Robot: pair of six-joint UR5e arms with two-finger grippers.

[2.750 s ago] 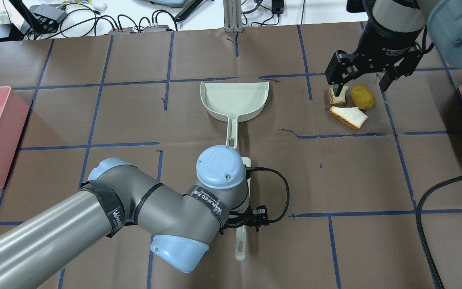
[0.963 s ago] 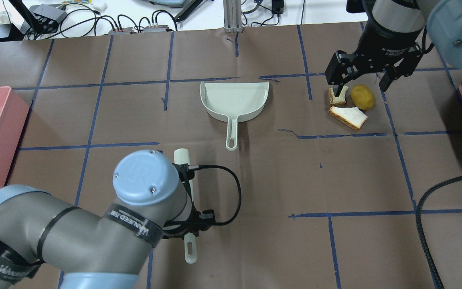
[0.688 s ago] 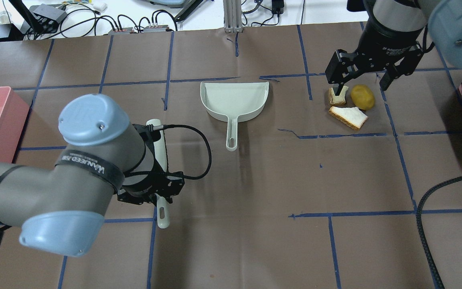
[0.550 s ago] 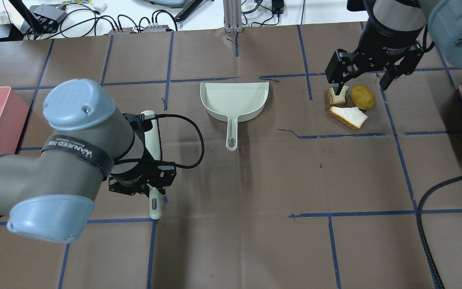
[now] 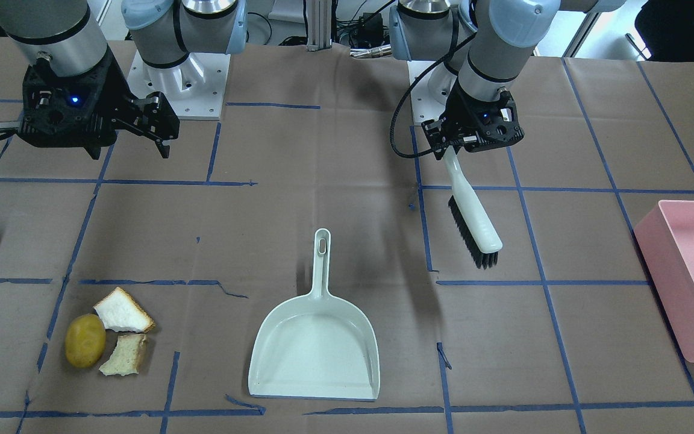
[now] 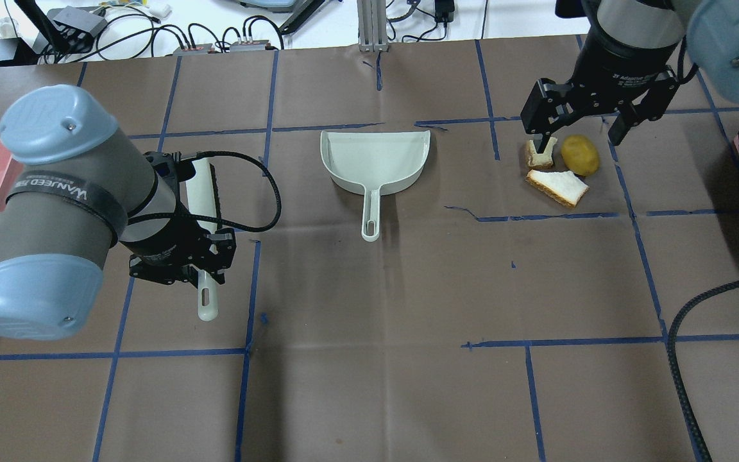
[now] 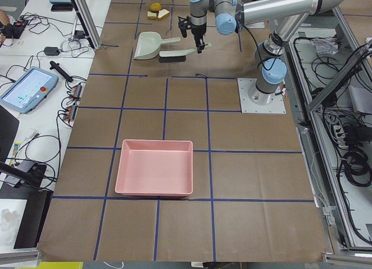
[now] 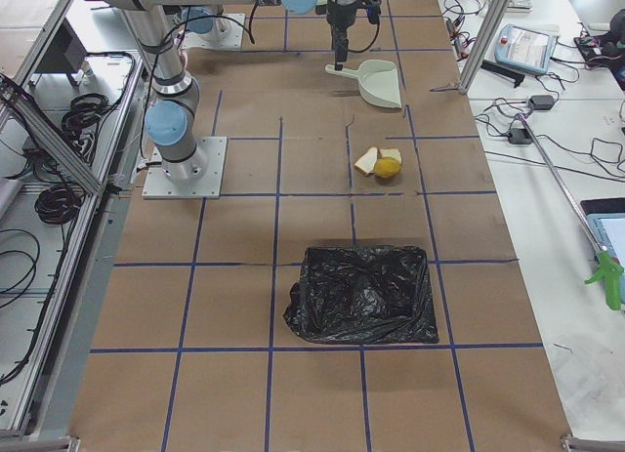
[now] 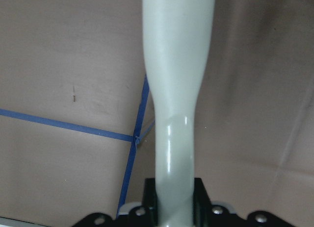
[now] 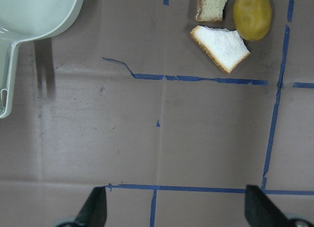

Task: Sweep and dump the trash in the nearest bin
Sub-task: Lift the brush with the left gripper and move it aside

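Logged bench (image 6: 408, 398) first: brown paper cover, blue tape grid.

Found black bag (image 8: 359, 294) spread at bench's right end, and pink bin (image 5: 660, 271) at left end, open top up. Both well apart from the tools.

Saw pale green dustpan (image 6: 376, 157) lying flat about mid-bench, mouth toward the far side, handle toward the robot.

Noted brush (image 5: 473, 217), same pale green with black bristles, tilted and left of the dustpan, between it and the pink bin, apart from both. Could not tell whether bristles met the paper.

Found left pincer (image 5: 450, 147) clenched on the brush handle; confirmed in left wrist view, with the handle running straight up out of the fingers (image 9: 202, 207).

Found right pincer (image 6: 578, 131) released, holding nothing, with jaws spread wide, hanging over the trash in the overhead view. Saw both fingertips at the bottom corners of the right wrist view, trash at the top.

Recorded trash as one tight cluster on the paper, right of the dustpan and well apart from it: potato (image 5: 85, 340), yellow-brown, outermost. Just beside it, larger bread piece (image 5: 123, 311), white face up, crust edge. Then smaller bread piece (image 5: 125, 354), on the far side of the larger one.
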